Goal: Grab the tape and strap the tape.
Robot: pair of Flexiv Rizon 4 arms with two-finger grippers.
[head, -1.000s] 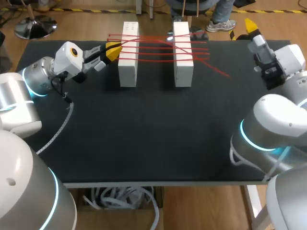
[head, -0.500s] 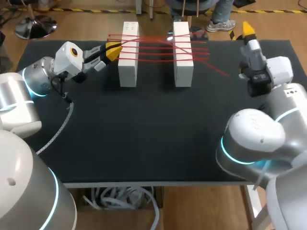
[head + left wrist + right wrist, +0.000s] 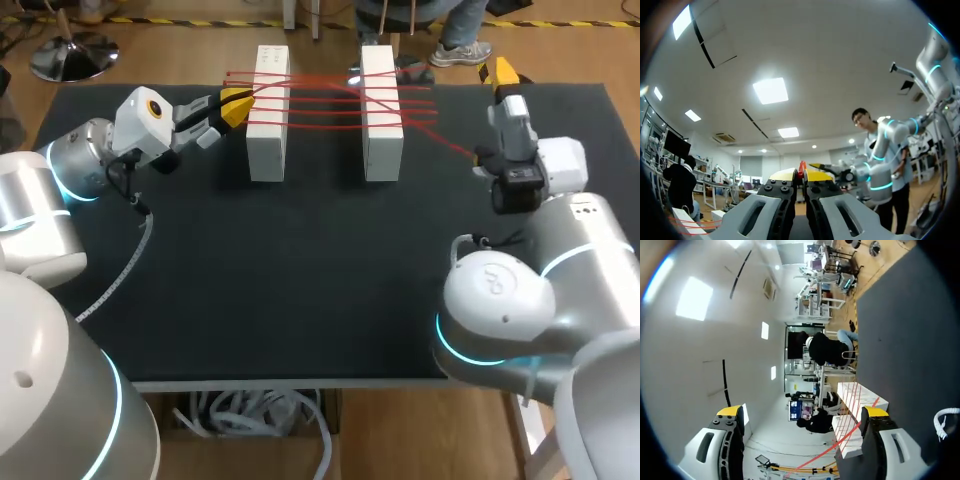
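Observation:
Two white blocks [image 3: 268,112] [image 3: 382,112] stand upright at the back of the black table [image 3: 300,270]. Red tape [image 3: 325,100] runs between and around them in several strands. Its loose end [image 3: 456,148] sticks out to the right above the table. My left gripper [image 3: 235,105] sits just left of the left block, shut on the red tape; a red bit [image 3: 802,167] shows between its yellow tips [image 3: 800,175]. My right gripper [image 3: 502,75] hangs open, right of the loose end. In its wrist view the fingers [image 3: 802,411] stand wide apart, with the tape [image 3: 850,432] and blocks [image 3: 852,396] ahead.
A white cable [image 3: 125,270] hangs from my left arm over the table's left part. My right arm's elbow [image 3: 500,300] bulks over the front right of the table.
My right arm has swung left, bringing its open gripper closer to the tape's loose end. The left arm and the blocks have not moved.

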